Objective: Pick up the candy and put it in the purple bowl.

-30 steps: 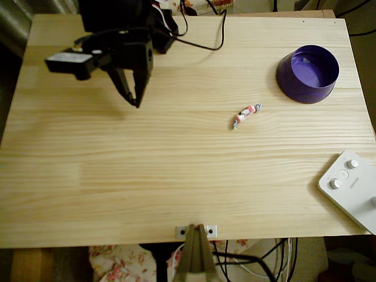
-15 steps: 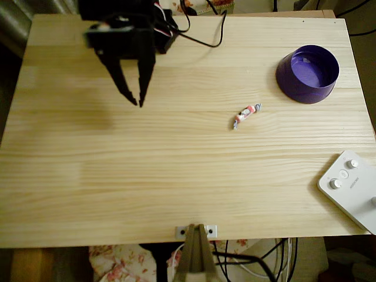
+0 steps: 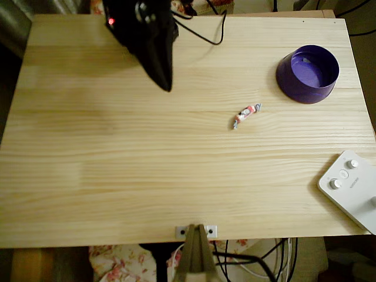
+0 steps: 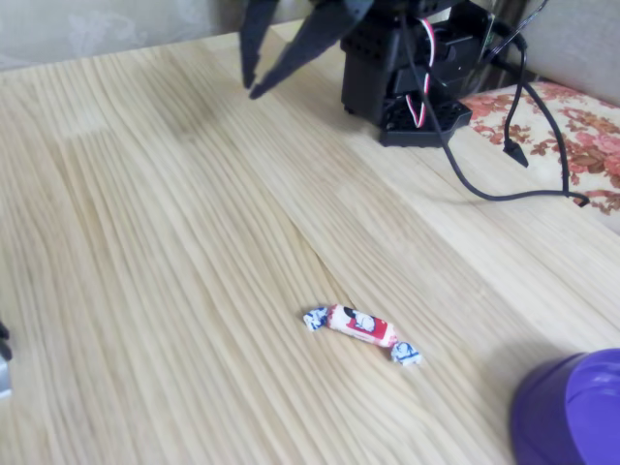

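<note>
My gripper (image 4: 252, 85) hangs empty, jaws shut, well short of the candy (image 3: 245, 115) — I'm in the approach — next I must reach it, before the purple bowl (image 3: 308, 73).

The arm (image 3: 144, 29) was matte black throughout, blocky at its base (image 4: 412, 73) and narrowing to a pincer (image 4: 254, 85) of two long pointed fingers. A small red light (image 3: 111, 22) glowed on its body. Red, white and black wires (image 4: 418, 68) ran down the base, and black cables (image 4: 484, 107) trailed away.
</note>
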`<state>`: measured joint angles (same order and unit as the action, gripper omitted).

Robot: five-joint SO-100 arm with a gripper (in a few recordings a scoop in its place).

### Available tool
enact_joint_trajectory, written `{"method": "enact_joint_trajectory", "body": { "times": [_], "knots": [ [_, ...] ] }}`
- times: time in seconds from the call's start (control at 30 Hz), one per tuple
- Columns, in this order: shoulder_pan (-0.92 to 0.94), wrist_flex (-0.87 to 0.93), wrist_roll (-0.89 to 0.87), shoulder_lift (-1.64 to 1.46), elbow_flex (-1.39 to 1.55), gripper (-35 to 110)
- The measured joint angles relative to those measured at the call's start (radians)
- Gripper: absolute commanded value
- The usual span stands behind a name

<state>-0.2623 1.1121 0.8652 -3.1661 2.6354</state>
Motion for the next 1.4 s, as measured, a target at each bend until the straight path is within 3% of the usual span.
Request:
{"method": "enact_joint_trajectory", "body": {
  "times": [0.13,0.53,0.93,1.4],
  "knots": [
    [-0.094,-0.023,0.061,0.109,-0.061,-1],
    [-0.431,-0.095,0.252,0.838,-0.336,1],
    [-0.459,-0.025,0.491,1.433,-0.765,2],
    [-0.537,0.046,0.474,1.649,-0.966,13]
  ]
}}
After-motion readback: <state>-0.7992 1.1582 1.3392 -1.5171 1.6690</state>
